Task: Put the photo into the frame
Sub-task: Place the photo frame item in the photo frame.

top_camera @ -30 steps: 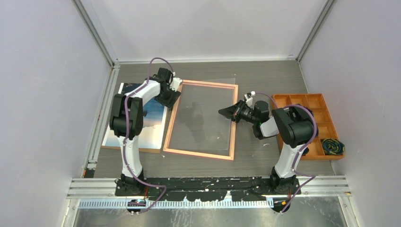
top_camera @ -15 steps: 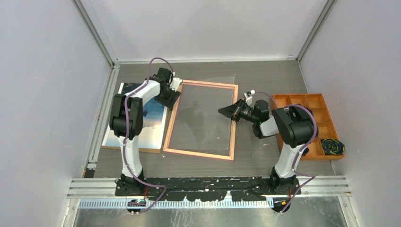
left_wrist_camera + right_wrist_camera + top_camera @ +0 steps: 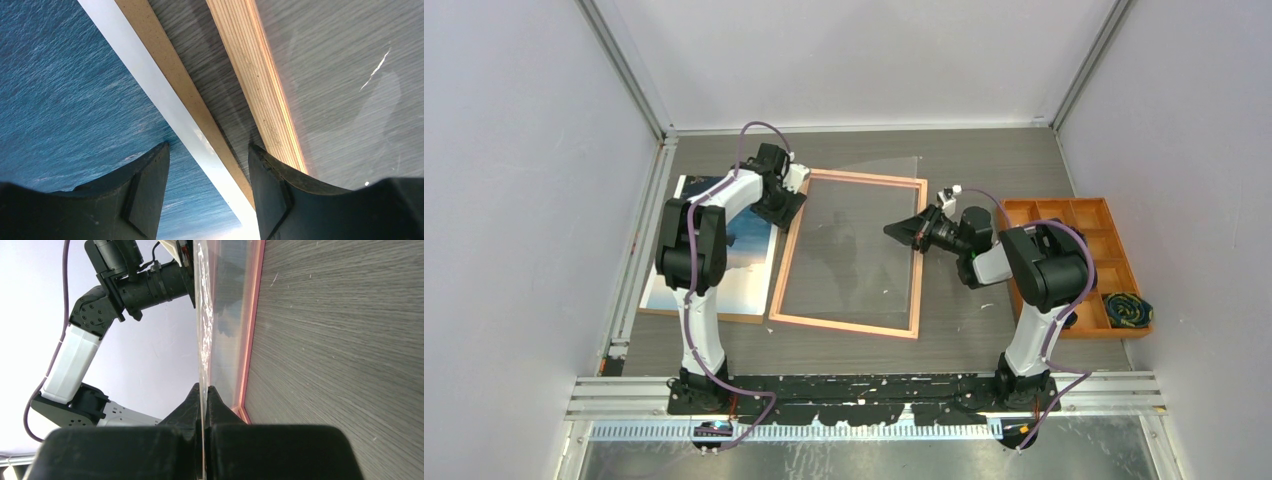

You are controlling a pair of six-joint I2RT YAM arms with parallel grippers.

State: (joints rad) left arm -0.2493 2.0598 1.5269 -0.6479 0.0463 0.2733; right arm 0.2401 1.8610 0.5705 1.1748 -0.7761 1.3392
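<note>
Lying flat: frame [image 3: 844, 327] | long axis near-far (slightly skewed) | right hand [image 3: 891, 232] pinching pane [image 3: 854, 245]

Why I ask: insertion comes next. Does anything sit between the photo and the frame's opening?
Yes: the clear pane, pinched in the right gripper, stands tilted up over the frame's opening. The photo lies beside the frame.

No text, label, brand, number or sign can be read on anything here.
</note>
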